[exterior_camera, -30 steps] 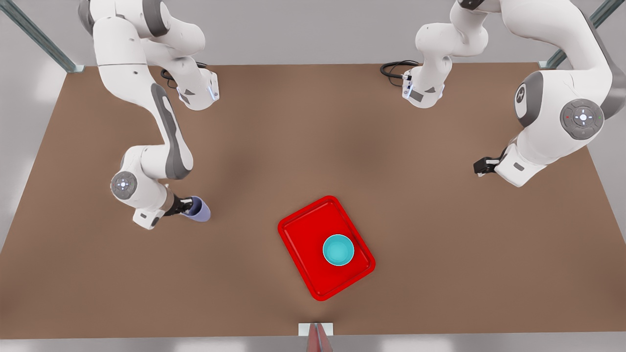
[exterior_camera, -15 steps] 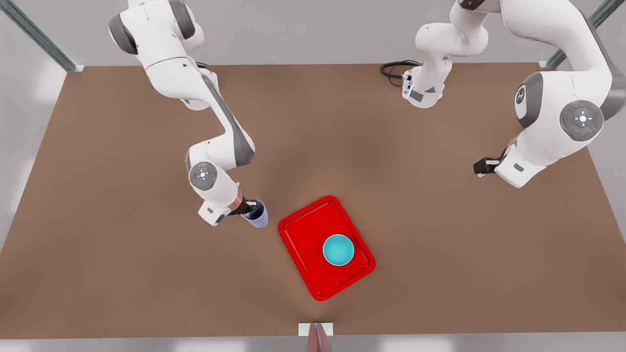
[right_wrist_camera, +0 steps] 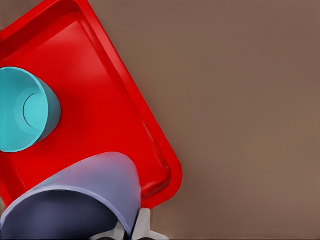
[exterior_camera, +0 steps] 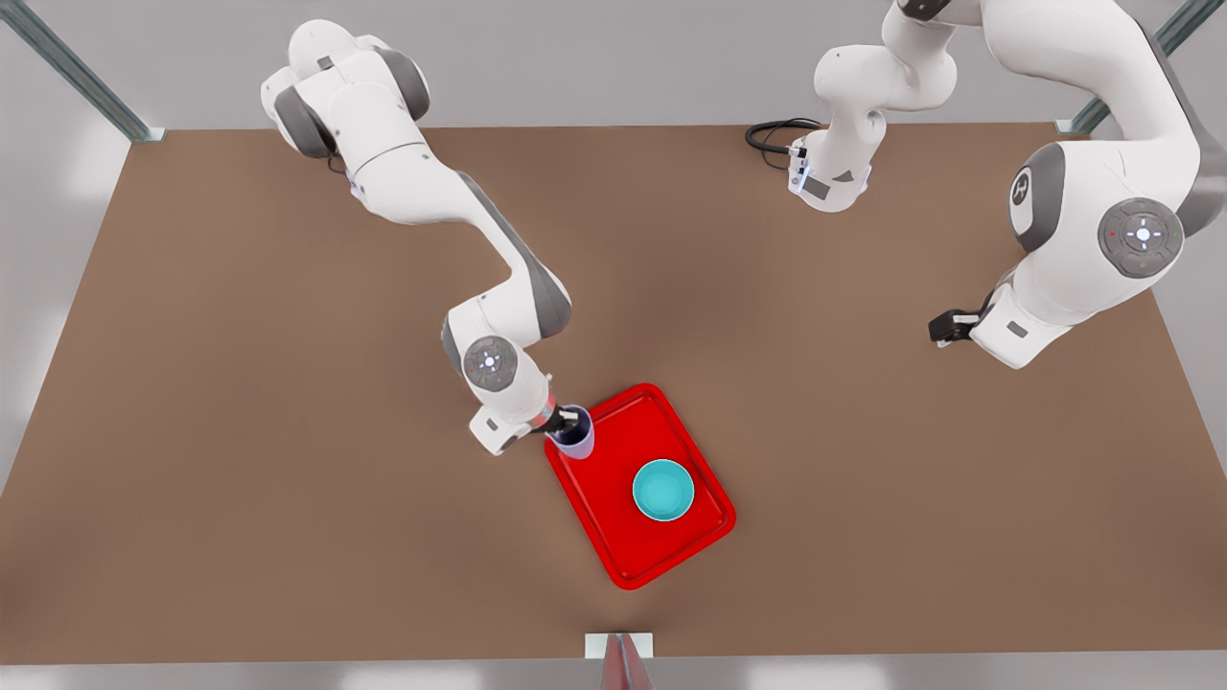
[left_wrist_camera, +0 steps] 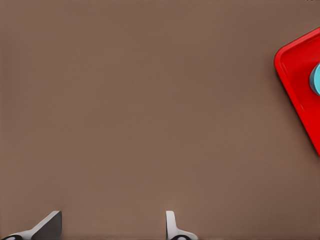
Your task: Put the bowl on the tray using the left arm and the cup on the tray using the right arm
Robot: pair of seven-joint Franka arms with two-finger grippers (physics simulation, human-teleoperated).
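The right gripper pinches the light, stiff, slippery cup by its rim over the tray edge; left gripper spread, idle

right gripper reaches low, fingers clamped — left gripper waits apart, fingers spread.

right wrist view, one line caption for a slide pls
Right pincer carries the lavender cup over a corner of the red tray holding the turquoise bowl.
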